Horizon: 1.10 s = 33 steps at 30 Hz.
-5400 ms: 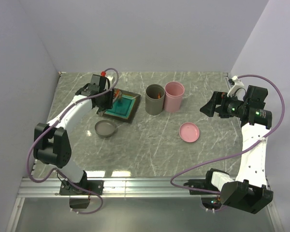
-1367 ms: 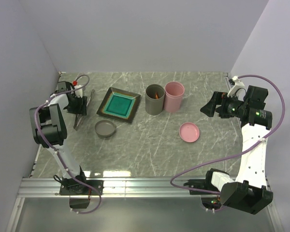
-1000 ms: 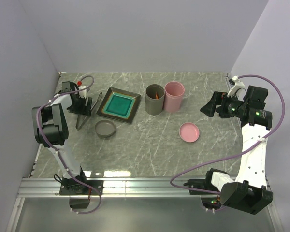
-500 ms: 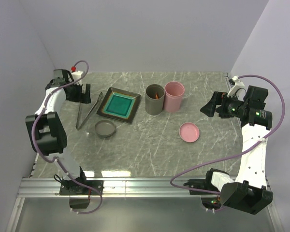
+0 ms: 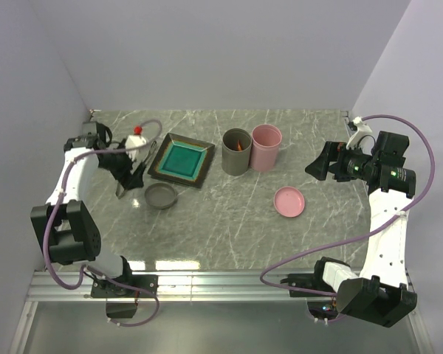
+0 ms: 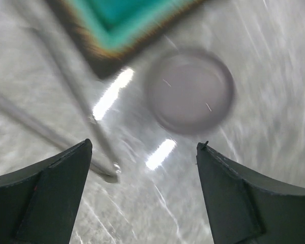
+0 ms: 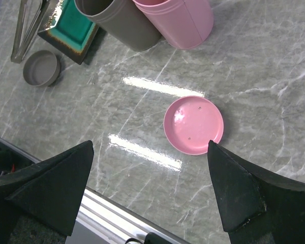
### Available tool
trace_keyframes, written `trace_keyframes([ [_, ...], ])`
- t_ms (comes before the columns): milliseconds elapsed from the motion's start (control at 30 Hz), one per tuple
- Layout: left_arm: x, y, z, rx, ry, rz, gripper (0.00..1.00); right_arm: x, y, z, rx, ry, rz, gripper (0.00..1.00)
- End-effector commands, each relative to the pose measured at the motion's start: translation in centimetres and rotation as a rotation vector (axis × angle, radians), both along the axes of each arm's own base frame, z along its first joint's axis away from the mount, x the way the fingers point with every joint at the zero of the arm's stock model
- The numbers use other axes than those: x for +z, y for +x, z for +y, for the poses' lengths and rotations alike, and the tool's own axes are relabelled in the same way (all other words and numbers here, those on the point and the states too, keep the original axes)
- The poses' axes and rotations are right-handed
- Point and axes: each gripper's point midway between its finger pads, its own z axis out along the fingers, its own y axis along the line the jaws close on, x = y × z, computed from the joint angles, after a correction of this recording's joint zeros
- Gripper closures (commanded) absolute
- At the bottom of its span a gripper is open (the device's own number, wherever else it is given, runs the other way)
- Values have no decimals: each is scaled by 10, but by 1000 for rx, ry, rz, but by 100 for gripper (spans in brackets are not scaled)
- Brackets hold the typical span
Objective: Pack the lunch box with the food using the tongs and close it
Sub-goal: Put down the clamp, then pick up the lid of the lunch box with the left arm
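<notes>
One grey lid (image 5: 161, 196) beside square plate (image 5: 181, 159)

Teal plate (image 5: 181, 159), pink lid (image 5: 289, 201)

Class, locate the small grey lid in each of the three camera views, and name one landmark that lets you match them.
Top external: grey lid left of centre, just nearer than the square plate's near corner.
Left wrist: blurred, right of centre, below the plate's corner.
Right wrist: upper left, below-left of the plate.
Shared landmark: the teal-centred square plate.
</notes>
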Motion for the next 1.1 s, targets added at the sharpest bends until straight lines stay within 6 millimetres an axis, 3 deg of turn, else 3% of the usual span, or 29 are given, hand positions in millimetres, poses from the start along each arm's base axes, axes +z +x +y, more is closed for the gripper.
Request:
trace_keyframes([
  [0, -9, -37, -12, -310, 42, -74, 12, 11, -3, 4, 34, -8, -49, 0],
  [267, -20, -56, -26, -452, -2, -96, 16, 8, -8, 19, 109, -82, -69, 0],
  [400, -36, -69, -24, -558, 61, -110, 17, 7, -7, 25, 137, -96, -61, 0],
  [667, -63, -62, -36, -696, 157, -118, 21, 5, -8, 27, 147, -110, -56, 0],
  [833, -80, -60, -45, -751, 203, -87, 29, 6, -8, 25, 142, -119, -56, 0],
  [1067, -105, -66, -37, -808, 265, 4, 38, 5, -6, 25, 140, -117, -46, 0],
])
